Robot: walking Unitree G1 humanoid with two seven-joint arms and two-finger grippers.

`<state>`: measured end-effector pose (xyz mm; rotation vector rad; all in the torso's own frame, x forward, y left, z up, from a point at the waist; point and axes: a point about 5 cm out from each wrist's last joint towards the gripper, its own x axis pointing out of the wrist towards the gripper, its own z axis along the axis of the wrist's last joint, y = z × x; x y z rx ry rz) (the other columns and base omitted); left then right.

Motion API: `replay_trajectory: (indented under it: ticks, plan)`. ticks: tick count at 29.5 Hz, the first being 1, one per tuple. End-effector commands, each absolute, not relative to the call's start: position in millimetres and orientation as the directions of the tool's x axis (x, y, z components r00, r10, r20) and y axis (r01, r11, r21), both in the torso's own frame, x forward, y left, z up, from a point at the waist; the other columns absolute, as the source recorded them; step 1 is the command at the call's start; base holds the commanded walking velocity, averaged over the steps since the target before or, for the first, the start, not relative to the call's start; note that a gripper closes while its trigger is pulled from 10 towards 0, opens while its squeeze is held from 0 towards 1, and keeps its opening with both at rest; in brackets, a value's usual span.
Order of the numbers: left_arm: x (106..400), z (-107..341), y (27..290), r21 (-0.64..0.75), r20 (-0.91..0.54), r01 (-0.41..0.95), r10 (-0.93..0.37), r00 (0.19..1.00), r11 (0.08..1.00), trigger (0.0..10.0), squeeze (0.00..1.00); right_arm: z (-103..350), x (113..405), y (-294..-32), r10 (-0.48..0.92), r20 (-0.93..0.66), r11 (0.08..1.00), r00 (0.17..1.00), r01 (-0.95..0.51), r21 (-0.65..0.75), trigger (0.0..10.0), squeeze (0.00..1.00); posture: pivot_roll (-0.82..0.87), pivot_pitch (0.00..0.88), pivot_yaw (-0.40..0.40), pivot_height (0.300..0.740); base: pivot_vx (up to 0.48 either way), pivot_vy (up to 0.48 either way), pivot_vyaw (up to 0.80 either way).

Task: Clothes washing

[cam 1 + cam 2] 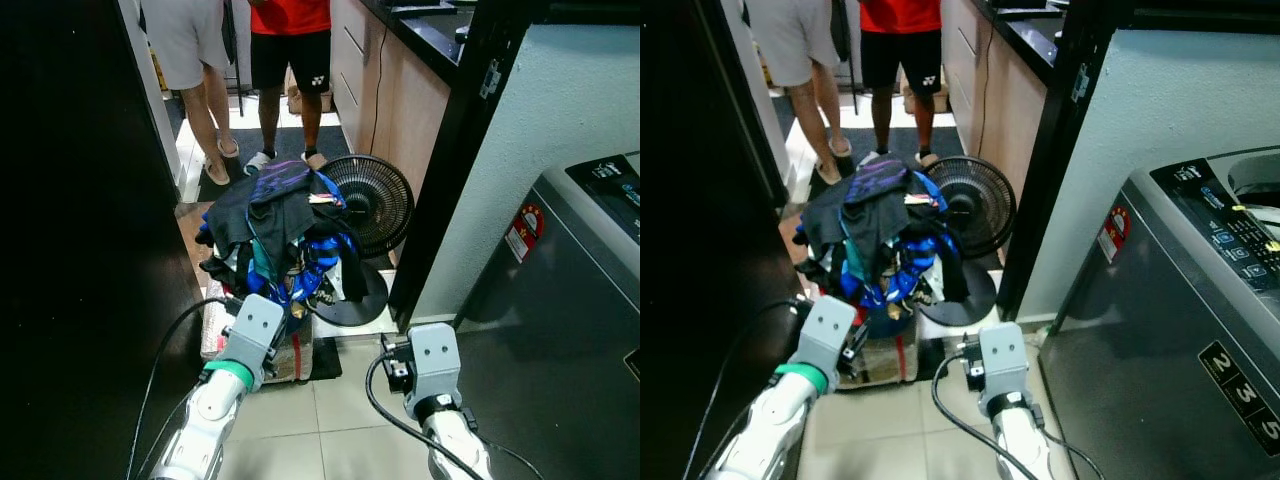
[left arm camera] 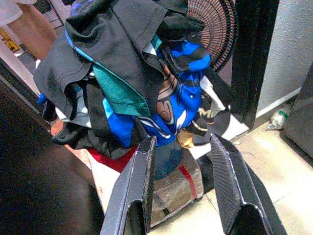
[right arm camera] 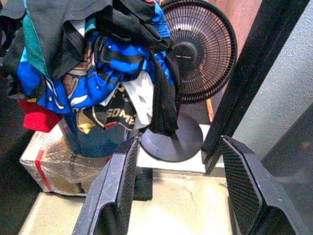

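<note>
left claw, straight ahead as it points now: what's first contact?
Likely the clothes pile, low down where it overhangs the blue bucket. The left claw is open and aimed there; depth is unclear.

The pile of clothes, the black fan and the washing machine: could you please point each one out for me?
pile of clothes (image 1: 275,225), left eye view, on the dark garment on top.
black fan (image 3: 198,49), right wrist view, on the grille.
washing machine (image 1: 1160,300), right eye view, on its grey side.

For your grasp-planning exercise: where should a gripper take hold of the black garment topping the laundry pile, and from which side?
Grip the black garment at its loose front fold, coming from above on the robot's side. It drapes over the laundry pile, so lifting should free it; the fan crowds the right.
</note>
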<state>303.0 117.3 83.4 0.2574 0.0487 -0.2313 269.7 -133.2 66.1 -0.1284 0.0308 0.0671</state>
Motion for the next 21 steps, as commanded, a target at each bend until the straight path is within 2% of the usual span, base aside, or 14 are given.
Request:
replay_trajectory:
  ticks: [1,10,21]
  plan:
    - [301.7,78.9,118.1,0.246,-0.1,0.234,-0.215,0.971,0.941,10.0,0.0,61.4,269.2,-136.7,0.047,-0.061,0.991,0.997,-0.055,-0.122,10.0,0.0,0.02,0.019,0.055,0.74,0.0,0.0,0.0]
    - [301.8,78.4,114.2,0.241,-0.1,0.243,-0.225,0.969,0.94,10.0,0.0,63.0,270.4,-139.1,0.038,-0.057,0.991,0.998,-0.045,-0.126,10.0,0.0,0.01,0.017,0.055,0.74,0.0,0.0,0.0]
    - [302.7,81.7,108.7,0.241,-0.091,0.254,-0.239,0.967,0.936,10.0,0.0,59.4,263.4,-136.2,0.057,-0.079,0.99,0.995,-0.066,-0.125,10.0,0.0,0.03,0.07,0.026,0.74,0.0,0.0,0.0]
